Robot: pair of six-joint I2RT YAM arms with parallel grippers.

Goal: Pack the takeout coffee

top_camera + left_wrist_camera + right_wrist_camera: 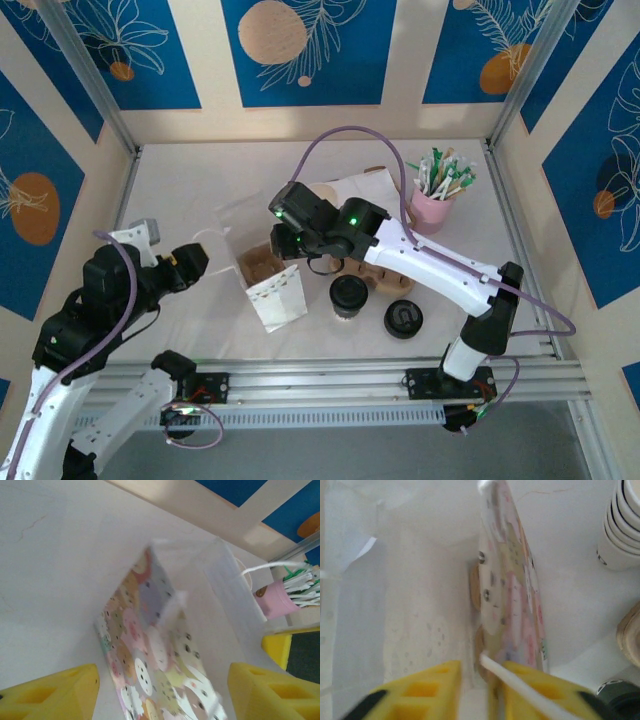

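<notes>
Left fingers (55,692) spread, empty; right fingers (420,690) straddle the blurred bag wall (512,580), grip impossible to tell.

Pastel patterned paper bag (150,650) on white table (50,555), between spread yellow fingers (55,695) of left gripper (162,690), pink cup (275,602) beyond

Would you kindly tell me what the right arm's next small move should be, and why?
Probably lift the right gripper clear of the paper bag and swing it toward the takeout coffee. Its jaws stand slightly apart around the bag's wall, the bag stands open, and the lidded cup waits on the table beside it.
</notes>
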